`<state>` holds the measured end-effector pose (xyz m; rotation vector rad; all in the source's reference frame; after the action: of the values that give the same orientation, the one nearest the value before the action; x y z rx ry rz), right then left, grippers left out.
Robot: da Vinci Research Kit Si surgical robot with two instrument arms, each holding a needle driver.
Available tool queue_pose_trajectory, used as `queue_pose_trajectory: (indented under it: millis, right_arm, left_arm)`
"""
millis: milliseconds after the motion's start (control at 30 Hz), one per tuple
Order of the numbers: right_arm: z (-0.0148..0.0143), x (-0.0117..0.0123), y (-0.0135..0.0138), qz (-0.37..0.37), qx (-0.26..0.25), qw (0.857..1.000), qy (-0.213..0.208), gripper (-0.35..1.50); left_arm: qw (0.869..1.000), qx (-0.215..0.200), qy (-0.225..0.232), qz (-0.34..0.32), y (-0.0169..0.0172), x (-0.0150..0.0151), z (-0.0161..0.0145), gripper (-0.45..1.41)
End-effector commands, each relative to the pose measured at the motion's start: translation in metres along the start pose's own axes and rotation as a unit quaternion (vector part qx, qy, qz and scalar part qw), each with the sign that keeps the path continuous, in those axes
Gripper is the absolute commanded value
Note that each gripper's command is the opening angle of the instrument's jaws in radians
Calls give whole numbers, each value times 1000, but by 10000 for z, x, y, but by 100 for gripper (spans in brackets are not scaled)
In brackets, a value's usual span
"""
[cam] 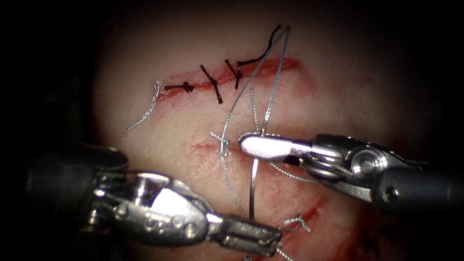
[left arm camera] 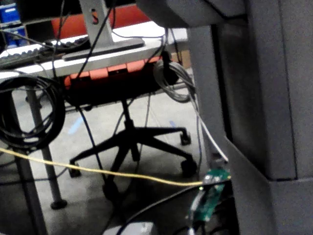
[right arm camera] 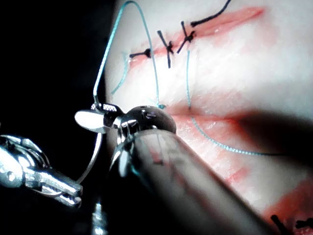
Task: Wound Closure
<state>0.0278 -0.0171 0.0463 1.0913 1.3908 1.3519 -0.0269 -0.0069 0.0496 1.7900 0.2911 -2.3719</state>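
The tissue [cam: 338,96] carries a short middle cut [cam: 205,145] with a silvery knot [cam: 221,141] near its left end. The curved needle [cam: 252,188] hangs free above the tissue, just right of that knot. My left tool [cam: 263,238] is shut on the needle's lower end. My right tool [cam: 251,145] is shut where the needle's upper end meets the thread [cam: 275,77], which loops far up and back down. The right wrist view shows the same: right jaws [right arm camera: 90,119], needle [right arm camera: 93,159], left tool [right arm camera: 68,188].
An upper cut [cam: 270,65] holds three black stitches [cam: 212,84], and a loose silvery thread end [cam: 145,111] lies at its left. Red fluid stains the tissue around a lower stitch [cam: 300,222]. An office chair [left arm camera: 132,142] and cables appear in the left wrist view.
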Motion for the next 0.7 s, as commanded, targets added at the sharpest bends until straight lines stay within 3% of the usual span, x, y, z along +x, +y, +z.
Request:
queue_pose_trajectory:
  millis: [33, 100, 133, 167, 200, 233, 267, 300, 367, 467, 500, 533, 600, 633, 667, 700]
  right_arm:
    - [6, -4, 2, -1, -10, 1000, -1, -35]
    - [1, -7, -1, -10, -83, 996, -18, -35]
    - [1, -7, -1, -10, -83, 996, -18, -35]
    - [0, -6, -1, -11, -96, 995, -18, -35]
    - [0, -4, 2, -20, -94, 995, -14, -35]
    - [0, -1, 5, -40, -82, 996, -8, -35]
    - [0, -1, 5, -40, -82, 996, -8, -35]
    - [-1, 1, 9, -54, -73, 996, -3, -35]
    - [-7, 12, 19, -118, -59, 991, 5, -35]
    - [-33, 39, 31, -264, -54, 963, 6, -35]
    - [-63, 70, 34, -280, -52, 958, 31, -35]
    - [-63, 70, 34, -280, -52, 958, 31, -35]
    - [-121, 132, 23, -304, -63, 946, 95, -35]
    - [-121, 132, 23, -304, -63, 946, 95, -35]
    - [-152, 165, 14, -312, -69, 941, 106, -35]
    - [-166, 179, 11, -311, -74, 941, 110, -35]
  left_arm:
    - [1000, 1, -1, 0, 0, -4, 7, -45]
    - [1000, 2, -1, -1, -2, -4, 7, -45]
    - [1000, 2, -1, -1, -2, -4, 7, -45]
    - [1000, 6, -2, -10, -3, -5, 8, 4]
    - [996, 28, -7, -86, -9, -5, 9, 63]
    - [993, 49, -13, -109, -14, -5, 9, 103]
    - [993, 49, -13, -109, -14, -5, 9, 103]
    - [990, 62, -15, -130, -18, -5, 7, 118]
    - [981, 81, -11, -177, -30, 0, -7, 126]
    - [971, 104, 34, -212, -49, 12, -45, 130]
    - [965, 116, 58, -228, -65, 16, -74, 128]
    - [965, 116, 58, -228, -65, 16, -74, 128]
    - [957, 134, 67, -247, -78, 9, -104, 126]
    - [957, 134, 67, -247, -78, 9, -104, 126]
    - [952, 145, 65, -262, -80, -2, -111, 126]
    - [950, 151, 64, -267, -81, -9, -113, 126]
